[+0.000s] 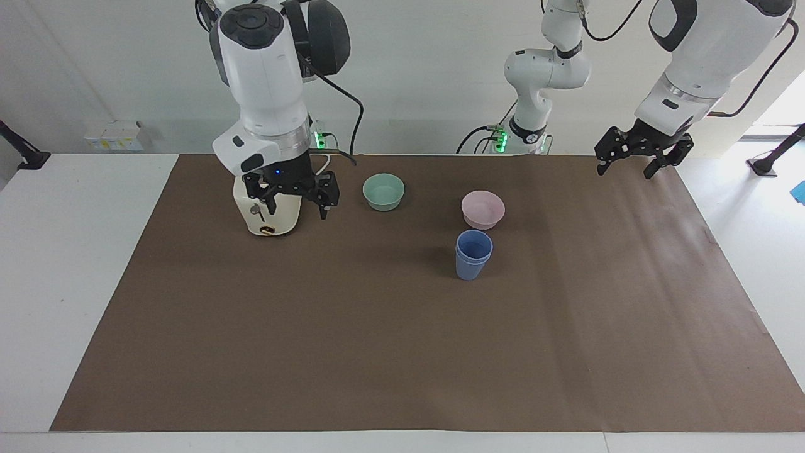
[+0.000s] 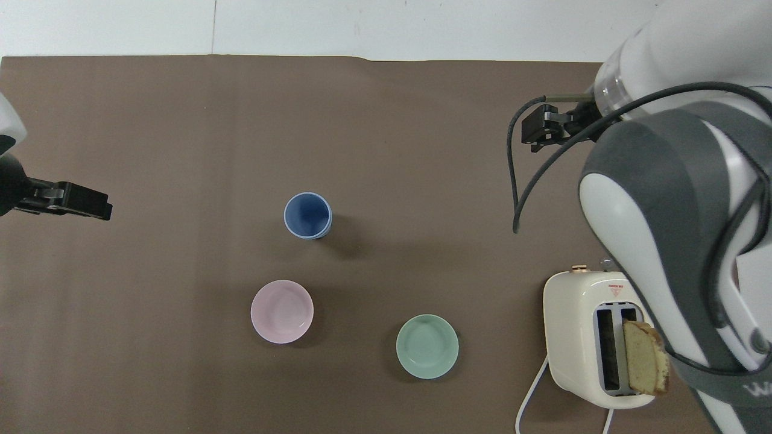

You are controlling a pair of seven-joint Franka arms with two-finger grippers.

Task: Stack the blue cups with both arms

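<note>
Blue cups [image 1: 473,254] nested upright beside pink bowl [image 1: 483,209]. Right gripper [image 1: 292,194] spread, empty (over mat, off to toaster's side); left gripper [image 1: 643,153] spread, waiting over mat [image 1: 402,352] edge.

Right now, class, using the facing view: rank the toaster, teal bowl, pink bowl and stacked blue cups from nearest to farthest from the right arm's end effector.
1. Toaster: closest to the right end effector, at the right arm's end of the table.
2. Teal bowl: beside the toaster, toward the middle.
3. Pink bowl and stacked blue cups: too close to call; the cups sit farther from the robots.
</note>
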